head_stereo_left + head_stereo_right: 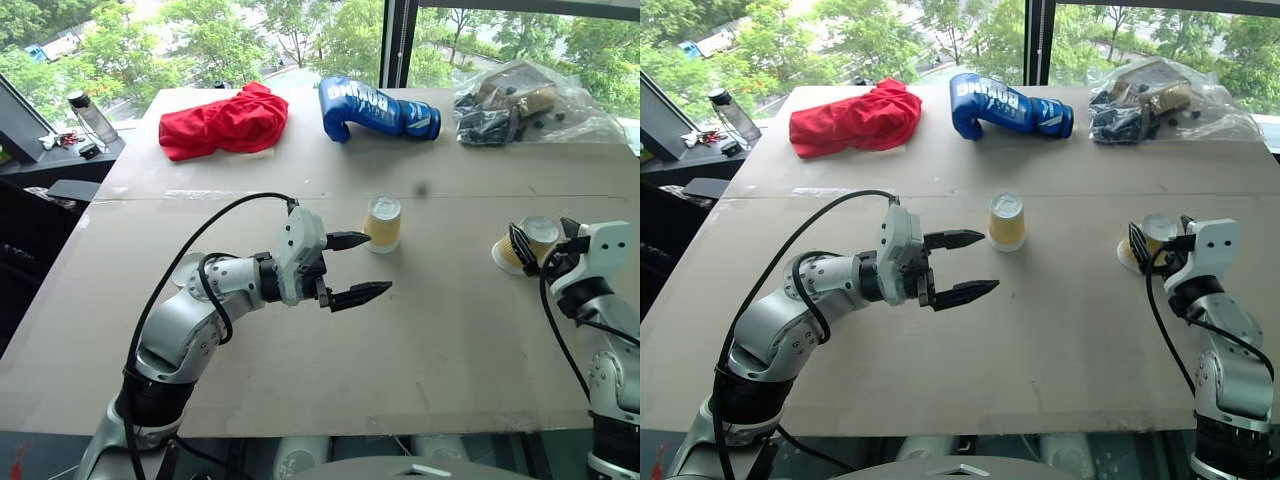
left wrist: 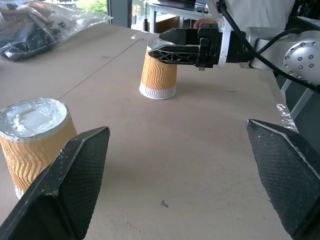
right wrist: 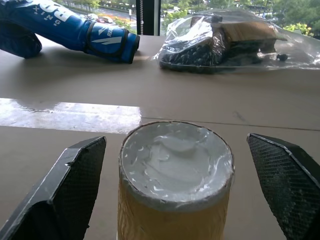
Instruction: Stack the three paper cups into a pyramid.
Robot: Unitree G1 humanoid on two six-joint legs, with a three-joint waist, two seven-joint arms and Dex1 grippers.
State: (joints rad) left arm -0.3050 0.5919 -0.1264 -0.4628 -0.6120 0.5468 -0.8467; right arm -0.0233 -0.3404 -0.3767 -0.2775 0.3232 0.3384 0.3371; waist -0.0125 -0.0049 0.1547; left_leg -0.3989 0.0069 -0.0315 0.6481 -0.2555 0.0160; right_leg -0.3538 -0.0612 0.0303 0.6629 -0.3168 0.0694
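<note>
We are holding the left gripper [image 1: 358, 267] with jaws spread wide and empty, just beside the upside-down middle paper cup [image 1: 383, 223] on the cardboard tabletop [image 1: 430, 340]. We are holding the right gripper [image 3: 170, 200] equally spread, flanking but not touching a second inverted cup [image 3: 175, 180] near the table's right edge. Lying along the far edge: red cloth [image 1: 222, 121], blue boxing glove [image 1: 375, 108], clear plastic bag [image 1: 530, 103].

White lettering on the blue boxing glove [image 1: 372, 110] reads, upside down, roughly "BOXING"; nothing else is legible.
</note>
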